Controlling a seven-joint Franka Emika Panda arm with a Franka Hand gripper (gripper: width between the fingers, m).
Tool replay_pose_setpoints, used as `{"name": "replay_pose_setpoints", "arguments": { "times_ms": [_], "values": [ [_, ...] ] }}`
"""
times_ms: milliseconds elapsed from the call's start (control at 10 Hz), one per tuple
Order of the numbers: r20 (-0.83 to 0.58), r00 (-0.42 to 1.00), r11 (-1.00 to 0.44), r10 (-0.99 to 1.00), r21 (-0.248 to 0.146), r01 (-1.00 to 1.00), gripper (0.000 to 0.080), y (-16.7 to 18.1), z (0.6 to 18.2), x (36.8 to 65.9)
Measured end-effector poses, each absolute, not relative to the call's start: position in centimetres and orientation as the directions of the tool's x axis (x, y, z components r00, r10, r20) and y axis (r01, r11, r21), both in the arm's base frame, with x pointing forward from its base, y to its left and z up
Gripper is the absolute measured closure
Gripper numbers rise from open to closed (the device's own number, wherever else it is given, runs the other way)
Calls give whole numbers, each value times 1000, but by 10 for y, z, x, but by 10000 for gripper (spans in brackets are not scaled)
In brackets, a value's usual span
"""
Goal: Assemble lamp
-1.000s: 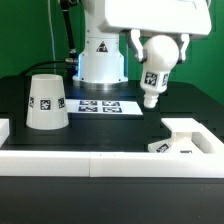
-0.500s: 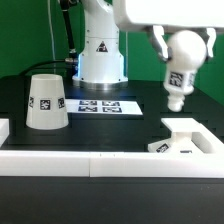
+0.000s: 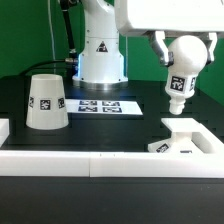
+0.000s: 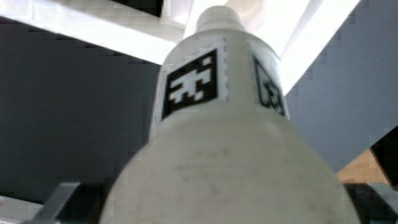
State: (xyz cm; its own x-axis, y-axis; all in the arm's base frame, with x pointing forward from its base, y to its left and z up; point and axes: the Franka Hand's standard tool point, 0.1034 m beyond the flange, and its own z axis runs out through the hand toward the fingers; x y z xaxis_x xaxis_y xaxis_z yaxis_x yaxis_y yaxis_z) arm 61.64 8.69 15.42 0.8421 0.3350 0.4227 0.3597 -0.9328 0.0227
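My gripper (image 3: 178, 45) is shut on the round bulb (image 3: 181, 72) and holds it in the air, stem end pointing down, at the exterior view's right. The stem tip hangs a little above the flat square base (image 3: 187, 138), which lies against the white frame at the front right. In the wrist view the bulb (image 4: 222, 130) fills the picture, its tag facing the camera, with the gripper fingers (image 4: 54, 200) dark at its sides. The tapered cup-shaped shade (image 3: 46, 101) stands mouth down at the exterior view's left, well apart from the gripper.
The marker board (image 3: 108, 105) lies flat on the black table in front of the white robot pedestal (image 3: 101, 55). A white frame wall (image 3: 90, 166) runs along the table's front edge, with a raised end at the left.
The gripper with the bulb has moved to the exterior view's right, from beside the pedestal to above the base. The shade and base have not moved.
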Motion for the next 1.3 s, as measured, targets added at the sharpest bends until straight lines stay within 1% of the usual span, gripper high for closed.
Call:
{"name": "replay_pose_setpoints", "arguments": {
  "times_ms": [300,500,800,1100,1300],
  "values": [
    [416,845,-932,336,18,362,220,92,142,615],
    [414,845,-931,338,17,364,220,94,139,614],
    [443,831,-931,337,29,363,220,97,137,618],
    [471,812,-930,344,50,365,220,95,136,622],
    [476,812,-932,337,45,360,220,100,137,622]
  ]
}}
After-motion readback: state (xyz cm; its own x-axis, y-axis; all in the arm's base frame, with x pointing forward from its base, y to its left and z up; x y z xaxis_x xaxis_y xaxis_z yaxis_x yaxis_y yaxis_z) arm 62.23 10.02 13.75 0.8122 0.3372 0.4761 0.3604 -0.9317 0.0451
